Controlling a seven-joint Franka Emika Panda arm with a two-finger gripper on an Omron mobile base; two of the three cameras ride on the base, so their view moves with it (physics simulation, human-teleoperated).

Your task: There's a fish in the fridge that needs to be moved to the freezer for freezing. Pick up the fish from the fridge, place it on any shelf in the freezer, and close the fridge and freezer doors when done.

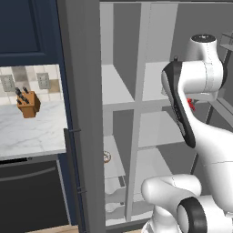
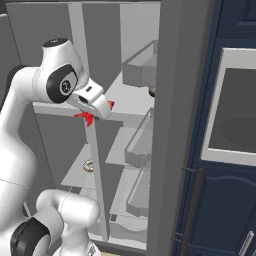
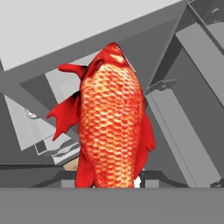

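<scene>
Gripping the fish (image 3: 113, 127), gripper (image 2: 95, 111) clamped tight around its body, red fins poking out on either side of the hand in the right base view. Hanging in the air in front of the open unit, level with the upper shelf (image 2: 125, 92) of the fridge (image 1: 161, 86), clear of any surface. Sitting close under the hand camera, scaled flank and head pointing upward. Judging the fish as light and fairly stiff, though likely slick along the rounded flanks and prone to pivoting under a narrow pinch. Favouring a hold across the thick middle of the body, not the thin fins or tail. Still needing carrying across the centre divider to the freezer (image 1: 113, 91), onto one of its narrow white shelves. Leaving the round tan item (image 1: 106, 157) lower down alone.
</scene>
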